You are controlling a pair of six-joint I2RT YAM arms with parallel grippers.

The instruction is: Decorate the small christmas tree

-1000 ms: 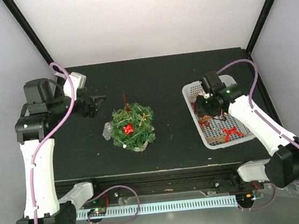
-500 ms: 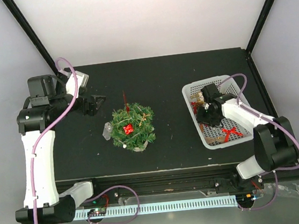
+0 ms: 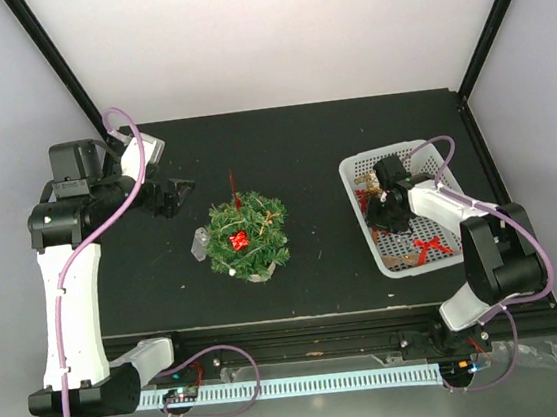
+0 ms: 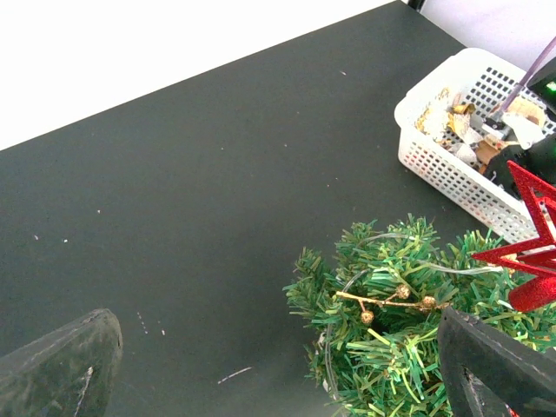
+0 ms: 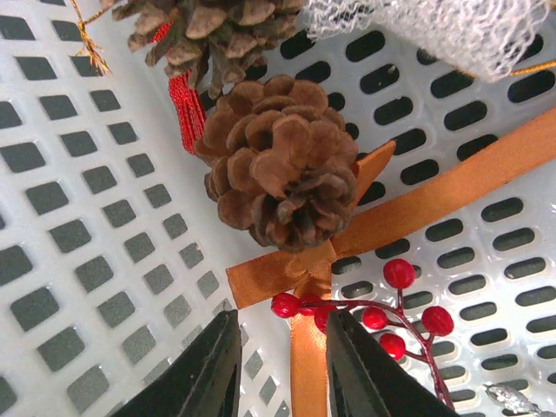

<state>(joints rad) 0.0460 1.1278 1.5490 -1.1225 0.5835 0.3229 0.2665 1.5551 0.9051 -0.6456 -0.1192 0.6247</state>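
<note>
The small christmas tree (image 3: 246, 234) stands upright near the middle of the dark surface (image 3: 302, 145), a little toward the left arm's side and well apart from the white mesh basket (image 4: 447, 169) on the right. Among its green needles it carries a red star (image 4: 534, 233), a thin gold twig with round beads (image 4: 387, 300) and a small shiny red ornament (image 3: 240, 239); a small clear piece (image 3: 200, 244) lies on the surface just beside its left edge. The left tool (image 3: 180, 191) hovers near the tree, to its upper left in the overhead view, with its fingers spread wide and nothing between them. The right tool (image 5: 284, 334) is down inside the basket, its fingers drawn to a narrow gap that straddles an orange ribbon (image 5: 452, 187) and the stem end of a red berry sprig (image 5: 400, 274). A strip of basket floor shows between one finger and the ribbon, so the tool is not clamped on either. Just beyond the fingertips a brown pine cone (image 5: 282, 169) rests on the ribbon, with a second cone (image 5: 204, 26), a red tassel (image 5: 184, 104) and a piece of white netting (image 5: 452, 30) farther back.
</note>
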